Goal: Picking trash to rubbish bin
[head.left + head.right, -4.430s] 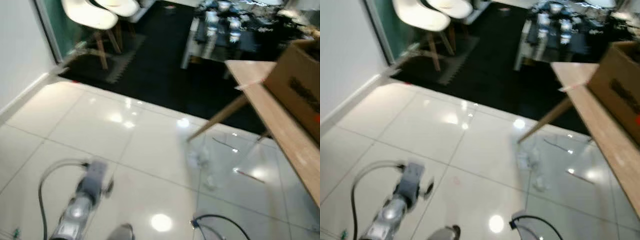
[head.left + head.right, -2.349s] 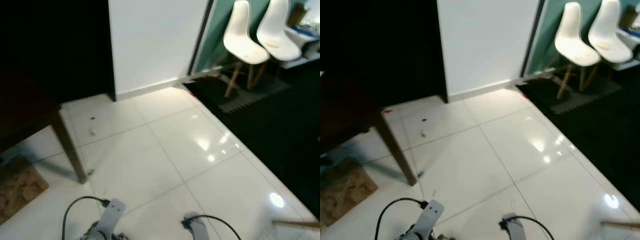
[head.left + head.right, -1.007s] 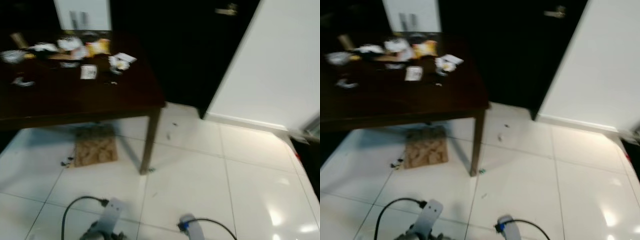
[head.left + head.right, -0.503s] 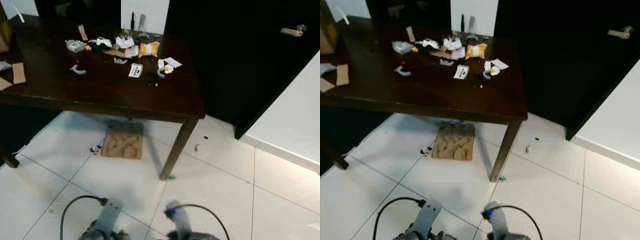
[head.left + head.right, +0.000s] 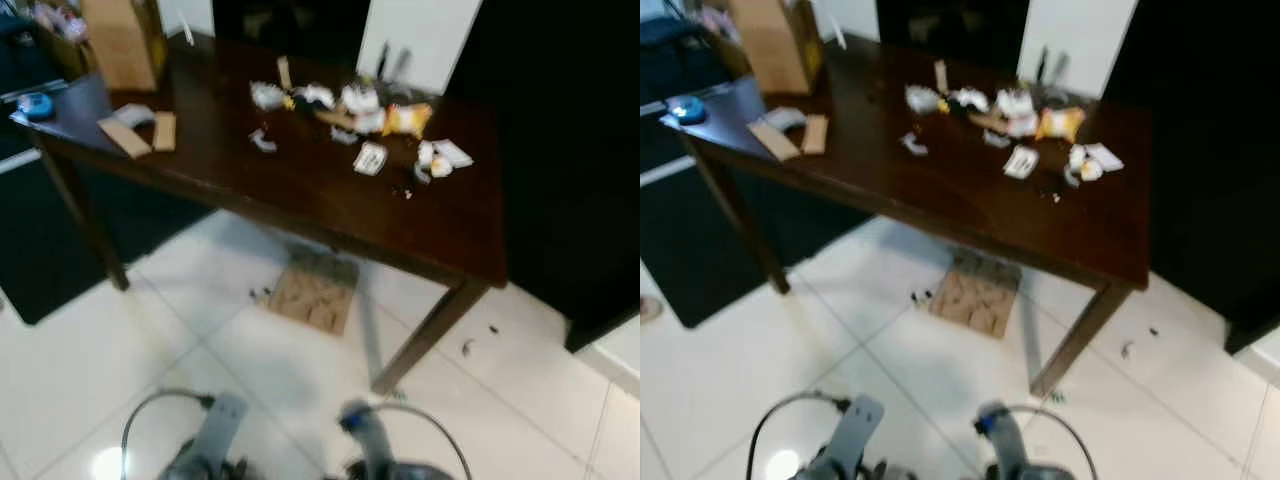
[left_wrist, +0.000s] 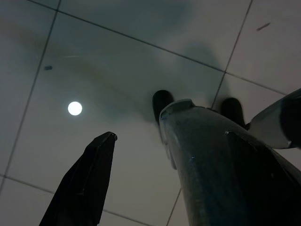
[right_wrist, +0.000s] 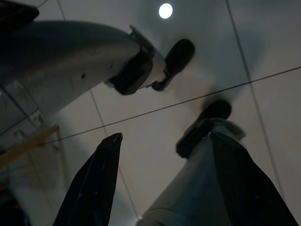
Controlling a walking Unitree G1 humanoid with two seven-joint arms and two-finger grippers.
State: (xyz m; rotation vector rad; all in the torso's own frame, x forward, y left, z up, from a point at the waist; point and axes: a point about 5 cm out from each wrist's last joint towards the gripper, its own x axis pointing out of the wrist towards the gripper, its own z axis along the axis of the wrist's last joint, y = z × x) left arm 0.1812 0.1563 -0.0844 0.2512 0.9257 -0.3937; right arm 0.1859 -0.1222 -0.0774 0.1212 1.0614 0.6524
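Note:
A dark wooden table (image 5: 300, 185) stands ahead of me with litter scattered over its far half: a yellow wrapper (image 5: 408, 120), a white card (image 5: 371, 158), crumpled white scraps (image 5: 267, 96) and torn paper (image 5: 440, 158). Both arms hang low in front of me, the left arm (image 5: 215, 440) and the right arm (image 5: 365, 445). In the wrist views my left gripper (image 6: 169, 136) and right gripper (image 7: 162, 136) are open over bare white tiles, nothing between the fingers, with my own legs and feet behind them.
A brown cardboard box (image 5: 118, 40), flat cardboard strips (image 5: 163, 130) and a blue object (image 5: 35, 105) sit at the table's left end. A cardboard piece (image 5: 315, 290) lies on the tiles under the table. Small bits (image 5: 466, 348) lie beside the near right leg. A dark mat (image 5: 50, 250) lies at left.
The whole view has swung left, a camera move: the table has shifted right and its left end with the box has come into sight. Both arms still hang low.

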